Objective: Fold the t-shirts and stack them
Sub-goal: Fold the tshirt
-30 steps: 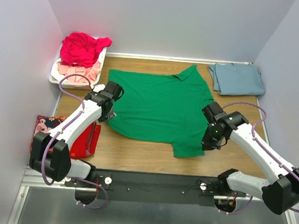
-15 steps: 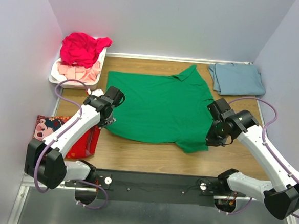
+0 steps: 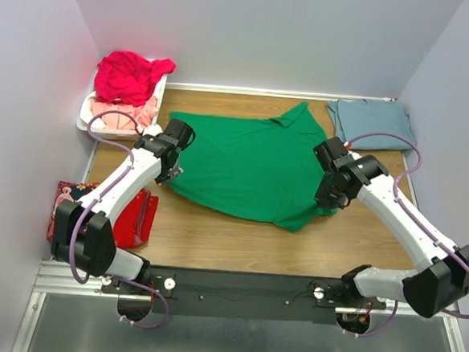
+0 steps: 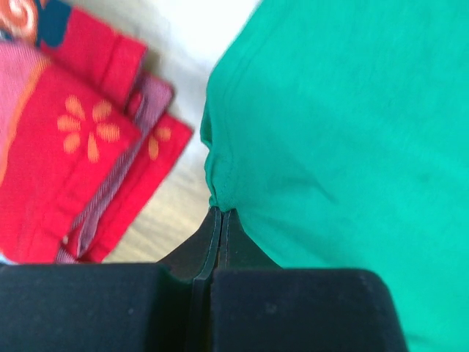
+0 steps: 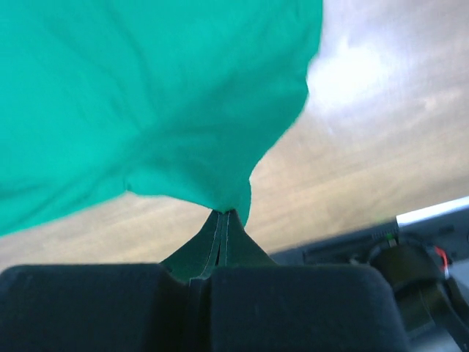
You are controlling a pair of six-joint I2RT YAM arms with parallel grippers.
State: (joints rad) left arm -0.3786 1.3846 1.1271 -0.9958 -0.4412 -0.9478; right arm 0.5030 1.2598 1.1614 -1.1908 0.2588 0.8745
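The bright green t-shirt (image 3: 247,165) lies spread on the wooden table, its near hem lifted at both ends. My left gripper (image 3: 167,170) is shut on the shirt's near-left edge (image 4: 220,198). My right gripper (image 3: 329,197) is shut on the shirt's near-right edge (image 5: 231,198) and holds it above the table. A folded blue-grey t-shirt (image 3: 372,124) lies at the far right corner. A magenta-red t-shirt (image 3: 129,75) is heaped over a pale pink one (image 3: 120,112) in the white basket (image 3: 86,116) at the far left.
A red patterned cloth (image 3: 127,217) lies on the table's near left corner, also in the left wrist view (image 4: 73,147). Walls close in on the left, back and right. The black rail with the arm bases (image 3: 243,288) runs along the near edge.
The right gripper has moved away from the near edge with the green shirt's hem, carrying it toward the far side. The near part of the shirt has lifted and drawn in.
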